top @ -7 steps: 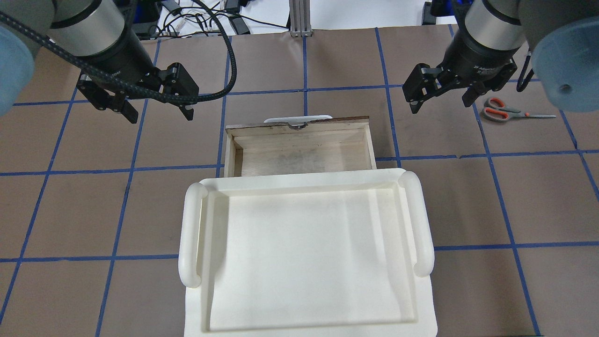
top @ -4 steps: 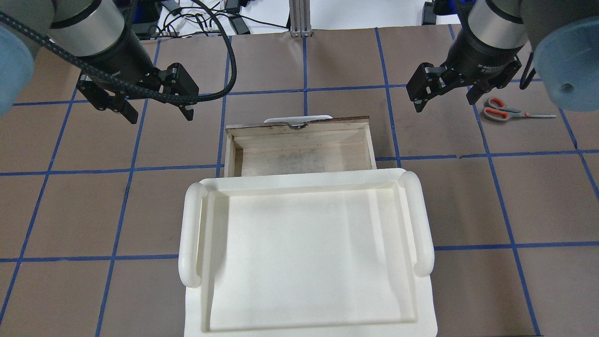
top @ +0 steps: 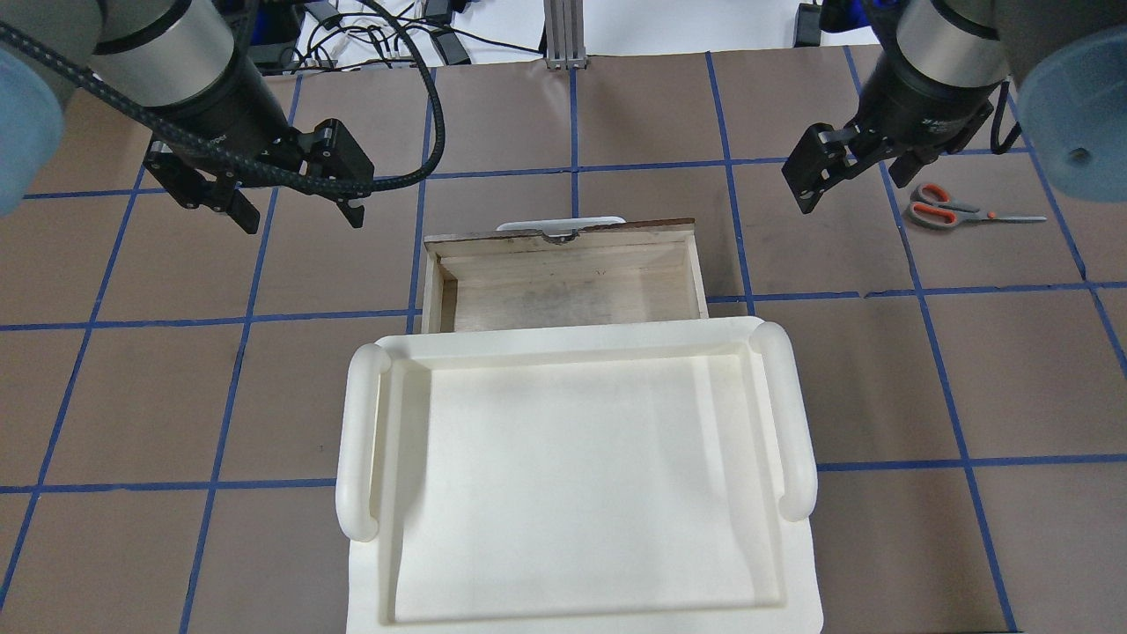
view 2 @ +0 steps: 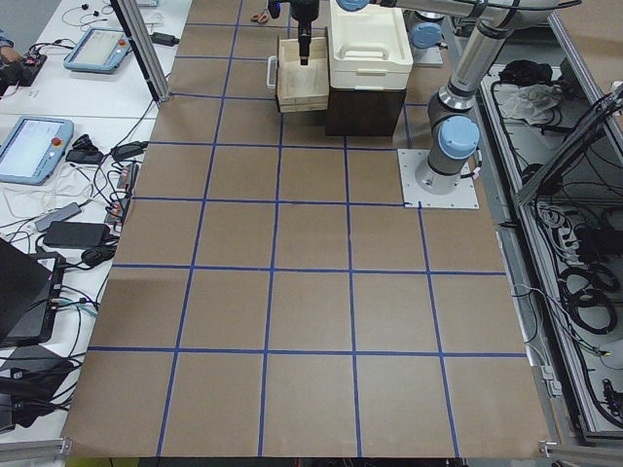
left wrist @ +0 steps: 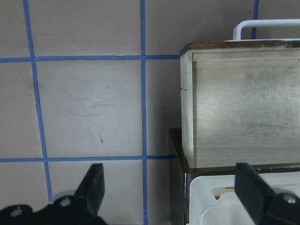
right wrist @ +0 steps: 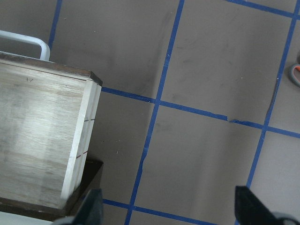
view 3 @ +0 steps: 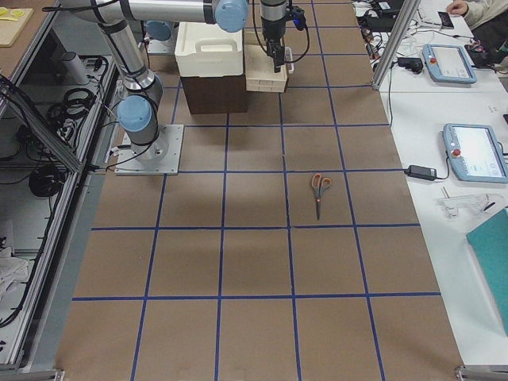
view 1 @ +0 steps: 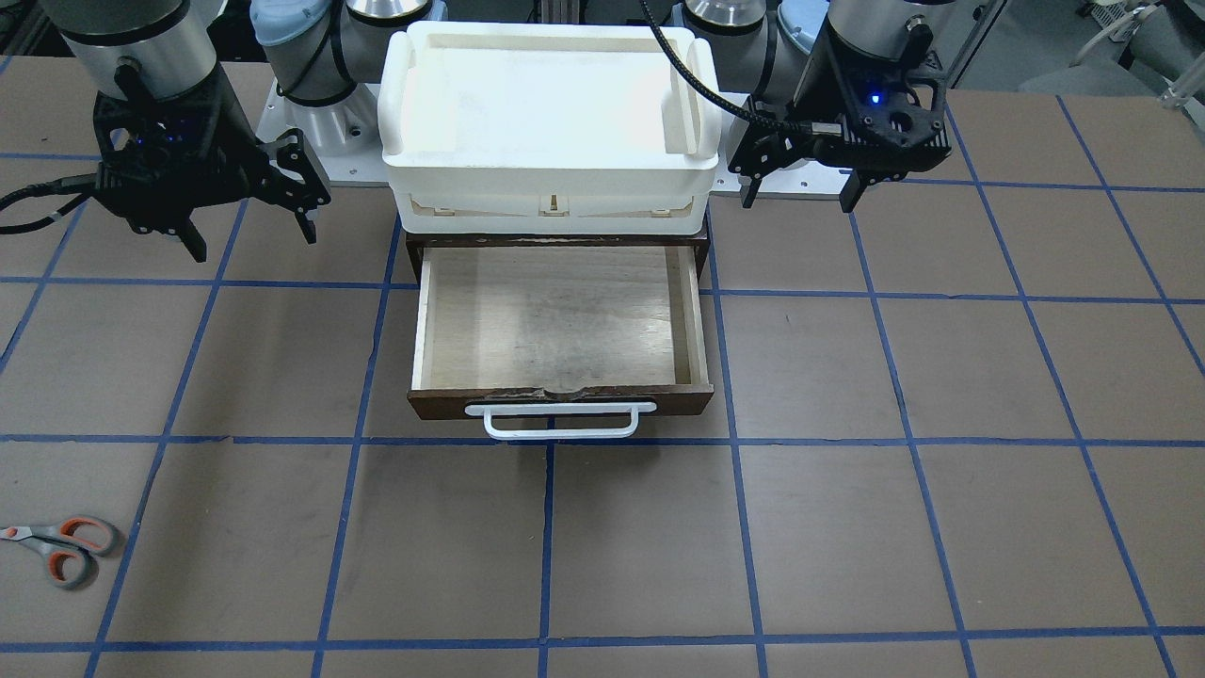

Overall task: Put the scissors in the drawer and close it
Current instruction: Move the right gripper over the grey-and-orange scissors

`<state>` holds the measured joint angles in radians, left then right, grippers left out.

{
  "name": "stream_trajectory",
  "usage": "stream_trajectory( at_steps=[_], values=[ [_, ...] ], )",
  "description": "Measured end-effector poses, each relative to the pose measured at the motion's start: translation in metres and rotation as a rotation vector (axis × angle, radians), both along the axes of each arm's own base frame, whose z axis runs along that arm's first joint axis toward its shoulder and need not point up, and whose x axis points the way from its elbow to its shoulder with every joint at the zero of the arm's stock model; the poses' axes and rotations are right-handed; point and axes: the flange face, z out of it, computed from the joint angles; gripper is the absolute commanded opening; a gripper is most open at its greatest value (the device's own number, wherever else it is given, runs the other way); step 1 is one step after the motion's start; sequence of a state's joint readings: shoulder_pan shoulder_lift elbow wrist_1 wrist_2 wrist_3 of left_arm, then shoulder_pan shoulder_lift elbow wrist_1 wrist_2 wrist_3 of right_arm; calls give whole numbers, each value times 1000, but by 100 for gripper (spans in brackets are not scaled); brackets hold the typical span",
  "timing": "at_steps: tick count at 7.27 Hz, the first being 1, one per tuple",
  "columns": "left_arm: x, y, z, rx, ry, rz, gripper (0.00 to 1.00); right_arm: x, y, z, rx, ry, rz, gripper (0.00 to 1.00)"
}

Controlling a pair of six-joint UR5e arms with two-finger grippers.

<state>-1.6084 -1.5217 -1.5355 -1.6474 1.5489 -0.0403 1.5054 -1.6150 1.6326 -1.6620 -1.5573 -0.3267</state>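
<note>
Overhead view: scissors [top: 949, 208] lie flat on the counter [top: 176, 396], at about 2 o'clock from the drawer [top: 563, 236] and well apart from it. Their loops are toward the drawer and the blades point to 3 o'clock. The drawer is pulled out, its pale inside showing and its white bar handle at 12 o'clock. The white tray [top: 563, 339] sits on top of the brown cabinet at the drawer's 6 o'clock. The right hand [view 1: 254, 243] is spread wide and holds nothing. It hangs above the counter at the scissors' 9 o'clock, near the loops but not touching them. The left hand [top: 304, 220] is also wide open and empty, at the drawer's 10 o'clock.
</note>
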Motion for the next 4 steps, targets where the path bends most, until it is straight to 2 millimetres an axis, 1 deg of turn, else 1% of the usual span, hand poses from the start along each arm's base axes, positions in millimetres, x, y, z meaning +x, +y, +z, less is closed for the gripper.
stream_trajectory(
  at_steps=[1, 2, 3, 4],
  values=[
    [0, 0, 0, 0, 0, -1, 100, -21, -5, -2, 6, 3, 18, 100],
    [0, 0, 0, 0, 0, -1, 100, -37, -7, -3, 10, 6, 27, 100],
    [0, 0, 0, 0, 0, -1, 100, -43, -7, -1, 9, 5, 26, 100],
    [0, 0, 0, 0, 0, -1, 100, -45, -7, 2, 5, 3, 26, 100]
  ],
)
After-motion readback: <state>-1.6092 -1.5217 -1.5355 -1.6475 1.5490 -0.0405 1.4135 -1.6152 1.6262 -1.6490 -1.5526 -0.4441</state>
